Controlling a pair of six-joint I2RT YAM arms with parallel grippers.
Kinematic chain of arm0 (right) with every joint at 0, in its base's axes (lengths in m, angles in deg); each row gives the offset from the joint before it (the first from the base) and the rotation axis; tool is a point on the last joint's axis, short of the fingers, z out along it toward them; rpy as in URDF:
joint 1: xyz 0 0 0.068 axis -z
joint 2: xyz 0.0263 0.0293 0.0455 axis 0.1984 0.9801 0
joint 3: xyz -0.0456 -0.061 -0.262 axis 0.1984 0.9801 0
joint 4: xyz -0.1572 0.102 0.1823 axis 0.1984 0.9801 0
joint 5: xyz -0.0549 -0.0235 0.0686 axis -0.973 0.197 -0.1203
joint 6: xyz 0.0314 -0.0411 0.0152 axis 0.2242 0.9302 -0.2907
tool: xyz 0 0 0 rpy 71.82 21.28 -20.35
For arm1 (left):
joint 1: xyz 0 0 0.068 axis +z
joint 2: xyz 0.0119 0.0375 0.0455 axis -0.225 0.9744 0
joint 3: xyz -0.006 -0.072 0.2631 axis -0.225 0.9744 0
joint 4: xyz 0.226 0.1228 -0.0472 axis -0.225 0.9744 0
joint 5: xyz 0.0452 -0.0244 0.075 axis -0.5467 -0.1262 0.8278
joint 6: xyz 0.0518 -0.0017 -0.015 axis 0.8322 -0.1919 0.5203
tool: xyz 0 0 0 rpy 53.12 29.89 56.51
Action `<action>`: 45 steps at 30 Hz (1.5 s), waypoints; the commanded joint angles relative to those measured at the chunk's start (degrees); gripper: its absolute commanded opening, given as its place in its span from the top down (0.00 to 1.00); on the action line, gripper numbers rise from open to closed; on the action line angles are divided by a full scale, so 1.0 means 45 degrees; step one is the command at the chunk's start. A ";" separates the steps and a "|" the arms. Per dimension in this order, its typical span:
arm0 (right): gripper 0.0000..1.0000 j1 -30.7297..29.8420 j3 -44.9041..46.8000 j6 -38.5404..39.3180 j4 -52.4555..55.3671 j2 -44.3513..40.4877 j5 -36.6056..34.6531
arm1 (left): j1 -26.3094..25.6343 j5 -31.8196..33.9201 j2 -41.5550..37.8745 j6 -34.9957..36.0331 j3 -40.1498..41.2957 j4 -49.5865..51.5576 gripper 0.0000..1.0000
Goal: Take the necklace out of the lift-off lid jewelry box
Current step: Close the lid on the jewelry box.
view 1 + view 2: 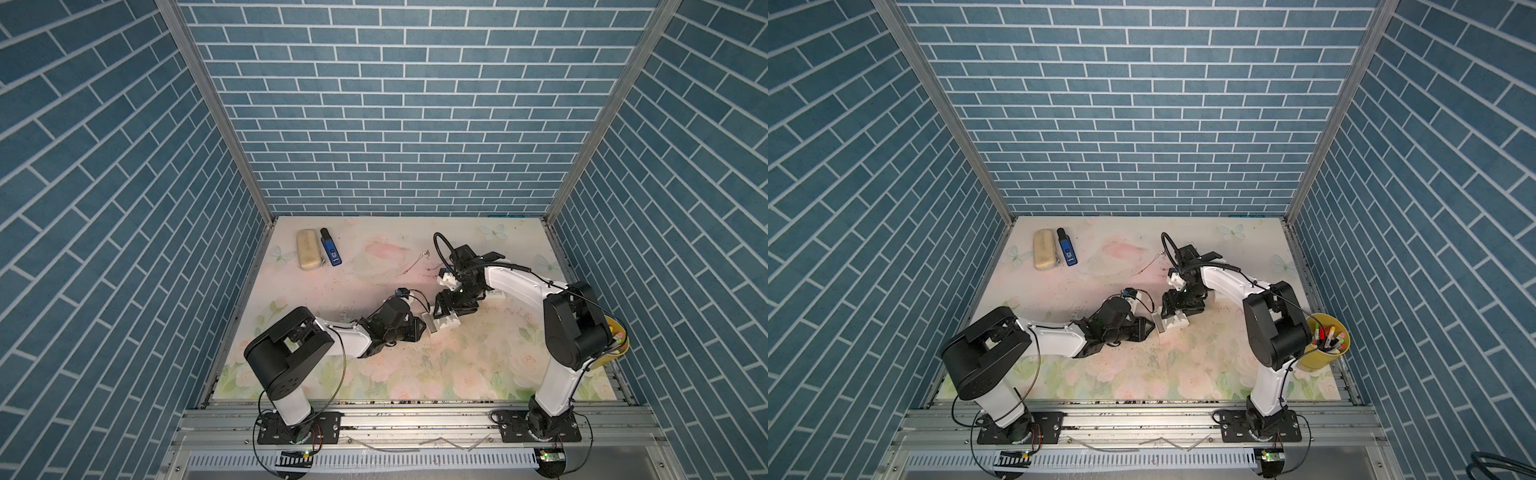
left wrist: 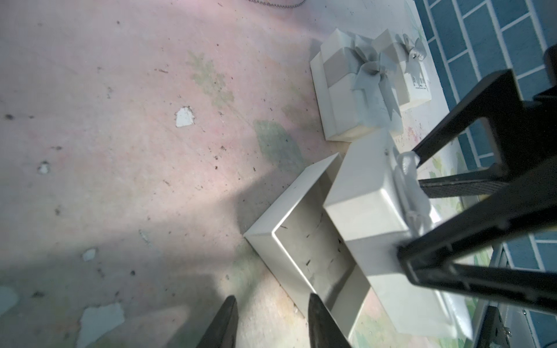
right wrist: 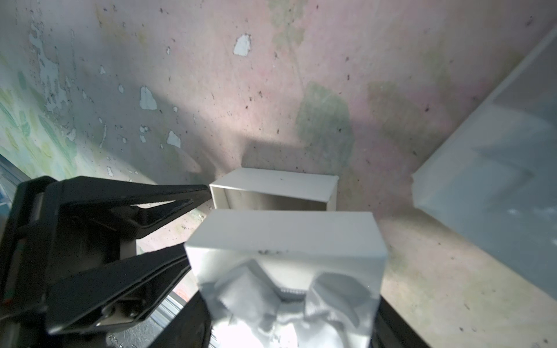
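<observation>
Setting: blue brick-pattern walls (image 1: 395,104); floral counter (image 1: 478,357), scuffed.
- Jewelry box base (image 2: 301,241): mid-counter, open side up.
- Lid (image 2: 361,211), white with grey bow: clamped in the right gripper (image 2: 409,211), held over the base and offset from it.
- Left gripper (image 2: 271,298): parted, grasping nothing, tips just beside the base.
- Necklace (image 1: 415,262): thin chain on the counter, outside the box, farther back.
- Two more bowed boxes (image 2: 346,90): beside the base.
- Beige case (image 1: 309,250), blue device (image 1: 331,247): far-left corner.
- Yellow pen cup (image 1: 1325,345): right edge.

Left arm (image 1: 345,338), right arm (image 1: 515,278) matched: white shells, chunky black joints. Thin black cables (image 1: 505,262) trailed. Black base plates (image 1: 328,428), silver screws. Left tool (image 2: 271,301) was black, pointy.
</observation>
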 commanded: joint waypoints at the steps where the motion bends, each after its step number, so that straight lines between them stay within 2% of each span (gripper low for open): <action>1: 0.36 -0.0130 -0.0305 0.0665 0.0202 0.0282 0.0285 | 0.0064 -0.0059 0.0208 -0.0027 -0.0202 -0.0148 0.60; 33: 0.36 -0.0603 -0.1008 0.1386 0.1302 0.0527 -0.0018 | 0.0488 -0.0205 0.0761 0.0069 -0.0164 -0.0808 0.62; 40: 0.36 -0.0237 -0.1388 0.0682 0.1598 -0.0083 -0.0342 | 0.0649 -0.0176 0.0526 0.0155 -0.0023 -0.0736 0.62; 45: 0.36 -0.0053 -0.1484 0.0037 0.1767 -0.0295 -0.1184 | 0.0659 -0.0176 0.0449 0.0175 -0.0003 -0.0725 0.62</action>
